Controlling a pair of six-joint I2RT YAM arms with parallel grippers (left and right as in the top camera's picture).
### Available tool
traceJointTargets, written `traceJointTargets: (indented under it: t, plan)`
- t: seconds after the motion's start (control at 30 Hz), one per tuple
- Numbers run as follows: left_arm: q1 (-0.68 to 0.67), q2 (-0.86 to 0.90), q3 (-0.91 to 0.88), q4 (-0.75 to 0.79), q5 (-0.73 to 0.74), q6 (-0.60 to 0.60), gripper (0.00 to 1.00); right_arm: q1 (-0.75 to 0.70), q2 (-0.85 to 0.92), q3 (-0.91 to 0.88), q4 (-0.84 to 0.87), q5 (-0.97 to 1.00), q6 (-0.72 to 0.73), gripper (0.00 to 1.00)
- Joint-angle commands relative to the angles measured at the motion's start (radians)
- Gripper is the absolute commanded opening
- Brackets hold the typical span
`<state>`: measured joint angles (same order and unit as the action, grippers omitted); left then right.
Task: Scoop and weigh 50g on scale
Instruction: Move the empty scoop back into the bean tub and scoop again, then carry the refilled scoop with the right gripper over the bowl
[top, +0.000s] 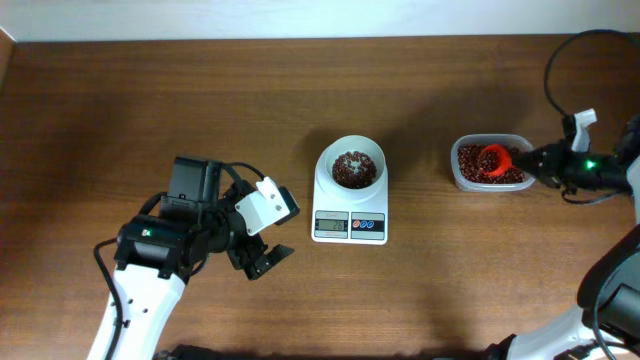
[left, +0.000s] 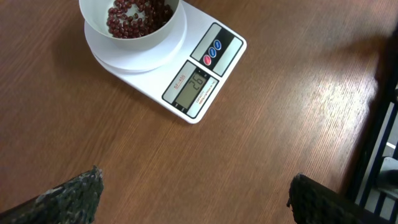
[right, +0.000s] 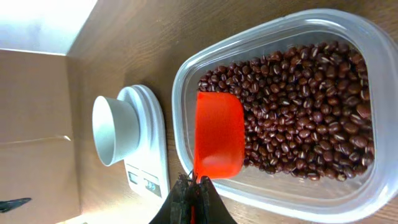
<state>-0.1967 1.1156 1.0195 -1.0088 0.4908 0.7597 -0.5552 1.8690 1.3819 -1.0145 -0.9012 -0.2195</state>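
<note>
one scale (top: 349, 212), one white bowl (top: 326, 160) on it, one clear tub (top: 453, 165), one orange scoop (top: 492, 158), two grippers. beans (top: 352, 170) sit in two lots: a small heap in the bowl, the rest in the tub. right gripper (right: 193, 185) is clamped tight on the scoop's handle, with the scoop held above the tub's beans. left gripper (left: 194, 199) gapes wide with nothing in it, the scale ahead of its fingers and not touching.

Looks like a robotics lab: plain wood-grain desk (top: 200, 100) beneath the left tool (left: 196, 198), white wall (top: 300, 15) beyond, black cable (top: 548, 75) near the right tool (top: 540, 158).
</note>
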Motion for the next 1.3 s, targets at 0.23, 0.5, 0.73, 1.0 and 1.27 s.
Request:
traceJointTargets:
  t: [0.23, 0.5, 0.73, 1.0, 1.27]
  plan:
    - [0.004, -0.002, 0.016, 0.001, 0.018, 0.013, 0.99, -0.106, 0.005, -0.003, -0.06, -0.185, -0.008, 0.04]
    - [0.004, -0.002, 0.016, 0.001, 0.018, 0.013, 0.99, -0.101, 0.005, -0.003, -0.098, -0.433, -0.008, 0.04]
    - [0.004, -0.002, 0.016, 0.001, 0.018, 0.013, 0.99, 0.069, 0.005, -0.003, -0.09, -0.461, -0.008, 0.04]
    - [0.004, -0.002, 0.016, 0.001, 0.018, 0.013, 0.99, 0.333, 0.005, -0.003, -0.016, -0.46, -0.007, 0.04]
    - [0.004, -0.002, 0.016, 0.001, 0.018, 0.013, 0.99, 0.481, 0.005, -0.003, 0.116, -0.448, 0.026, 0.04]
